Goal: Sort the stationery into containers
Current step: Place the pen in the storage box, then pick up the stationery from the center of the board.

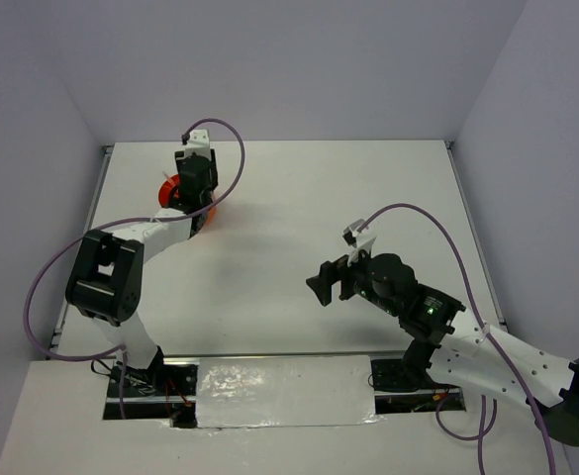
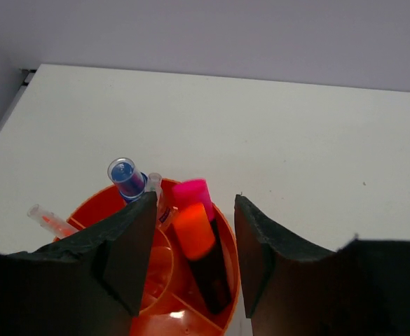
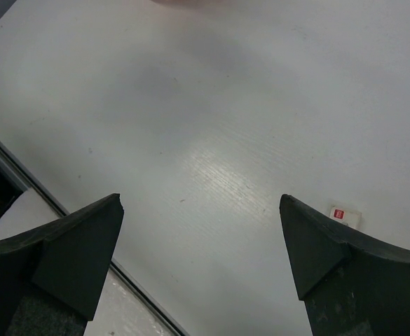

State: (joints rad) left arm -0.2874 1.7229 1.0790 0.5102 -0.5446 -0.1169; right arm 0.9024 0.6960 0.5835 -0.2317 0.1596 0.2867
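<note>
Sorting seemingly near finished, with highlighters (image 2: 194,234), blue marker (image 2: 126,176) and thin pen (image 2: 50,220) in orange cup (image 2: 159,262) at far left under spread left pincer (image 2: 194,201), white eraser (image 3: 345,215) lying on tabletop (image 3: 212,105) by wide-spread, empty right pincer (image 3: 201,203).

A white table (image 1: 299,198) carries a round orange organiser cup (image 1: 169,190) standing toward its far left corner. A small white eraser with a red label (image 3: 345,215) lies flat on the bare tabletop elsewhere.
</note>
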